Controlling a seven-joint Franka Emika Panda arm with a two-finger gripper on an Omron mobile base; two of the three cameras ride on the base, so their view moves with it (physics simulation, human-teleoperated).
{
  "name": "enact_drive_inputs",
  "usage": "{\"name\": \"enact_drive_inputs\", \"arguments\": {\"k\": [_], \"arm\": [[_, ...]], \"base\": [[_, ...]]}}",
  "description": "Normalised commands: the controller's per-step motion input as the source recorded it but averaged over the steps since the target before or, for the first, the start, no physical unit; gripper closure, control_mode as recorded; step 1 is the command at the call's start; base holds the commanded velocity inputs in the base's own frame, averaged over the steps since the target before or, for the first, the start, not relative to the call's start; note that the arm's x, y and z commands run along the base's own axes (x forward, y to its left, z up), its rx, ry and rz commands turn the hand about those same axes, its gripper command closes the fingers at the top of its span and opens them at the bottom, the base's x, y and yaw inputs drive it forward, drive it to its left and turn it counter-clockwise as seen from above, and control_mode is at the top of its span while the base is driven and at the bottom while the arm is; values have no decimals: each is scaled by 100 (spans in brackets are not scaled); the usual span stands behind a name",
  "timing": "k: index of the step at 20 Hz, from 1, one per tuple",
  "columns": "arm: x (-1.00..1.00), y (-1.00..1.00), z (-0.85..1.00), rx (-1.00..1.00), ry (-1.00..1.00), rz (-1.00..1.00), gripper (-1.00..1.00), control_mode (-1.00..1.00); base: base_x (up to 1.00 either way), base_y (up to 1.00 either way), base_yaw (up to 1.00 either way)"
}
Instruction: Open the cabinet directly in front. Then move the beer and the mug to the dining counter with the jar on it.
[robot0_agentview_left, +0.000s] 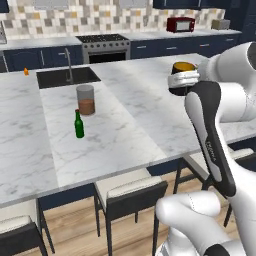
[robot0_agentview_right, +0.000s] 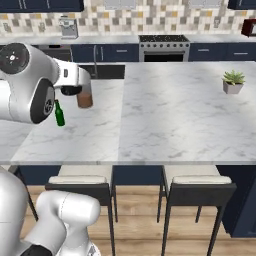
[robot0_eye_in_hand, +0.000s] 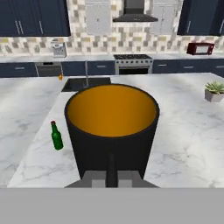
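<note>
My gripper (robot0_eye_in_hand: 112, 177) is shut on the mug (robot0_eye_in_hand: 112, 127), a black cup with an orange inside, gripping its handle. The held mug (robot0_agentview_left: 184, 70) hangs over the right part of the white marble dining counter (robot0_agentview_left: 125, 135); in the right base view it is mostly hidden behind my arm. The green beer (robot0_agentview_left: 79, 124) stands upright on the counter just in front of the jar (robot0_agentview_left: 86, 100) with brown contents. Both lie left of the mug, and the beer (robot0_eye_in_hand: 56, 136) shows to its lower left in the hand view. Navy wall cabinets (robot0_eye_in_hand: 35, 17) hang on the far wall.
An inset sink (robot0_agentview_left: 67, 77) with a tap sits behind the jar. A small potted plant (robot0_agentview_right: 233, 81) stands on the counter's right side. Dark stools (robot0_agentview_left: 131, 192) line the near edge. A stove (robot0_agentview_left: 102, 47) and red microwave (robot0_agentview_left: 180, 24) stand at the back wall.
</note>
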Motion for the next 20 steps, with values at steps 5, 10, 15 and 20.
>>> {"name": "enact_drive_inputs", "arguments": {"k": [5,10,15,20], "arm": [[11,7,-20,-3,22,0,100,-100],[51,9,-34,-3,30,0,100,-100],[59,2,-52,0,20,0,100,-100],[59,0,-59,5,11,2,100,-100]], "base": [[0,0,0],[0,0,0],[0,0,0],[0,0,0]]}}
